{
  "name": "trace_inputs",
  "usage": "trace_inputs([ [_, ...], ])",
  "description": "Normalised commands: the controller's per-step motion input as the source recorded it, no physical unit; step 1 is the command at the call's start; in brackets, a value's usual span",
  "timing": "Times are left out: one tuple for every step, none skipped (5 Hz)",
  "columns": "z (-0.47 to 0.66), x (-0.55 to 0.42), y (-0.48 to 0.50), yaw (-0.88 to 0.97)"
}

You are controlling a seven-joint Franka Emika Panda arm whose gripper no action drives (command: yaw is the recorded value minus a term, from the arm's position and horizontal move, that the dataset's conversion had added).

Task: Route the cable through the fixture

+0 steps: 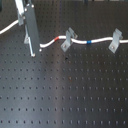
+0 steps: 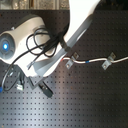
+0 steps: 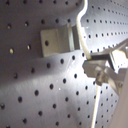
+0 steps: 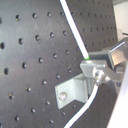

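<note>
The white cable (image 1: 75, 40) runs across the far side of the board, with a red band (image 1: 57, 38) and a blue band (image 1: 89, 41). My gripper (image 1: 33, 51) stands at the first exterior view's left and is shut on the cable's left stretch, low over the board. The slim upright grey fixture (image 1: 21, 19) stands just behind the gripper. In the first wrist view the fixture (image 3: 57, 40) sits beside the cable (image 3: 80, 30), close to my fingers (image 3: 102, 67). In the second wrist view the cable (image 4: 75, 27) runs into my fingers (image 4: 97, 70) next to the fixture (image 4: 70, 92).
Two broader tilted grey clips (image 1: 66, 41) (image 1: 116, 40) hold the cable further right; they also show in the second exterior view (image 2: 72, 61) (image 2: 106, 62). The black perforated board (image 1: 65, 95) spreads toward the front. The arm's white links (image 2: 15, 42) and black leads (image 2: 42, 42) fill the second exterior view's left.
</note>
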Motion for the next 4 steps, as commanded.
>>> trace_inputs([
  [0.0, -0.063, -0.044, -0.44],
  [0.03, 0.002, 0.002, -0.56],
  [0.06, -0.029, 0.053, -0.45],
  [0.09, -0.018, 0.029, -0.34],
])
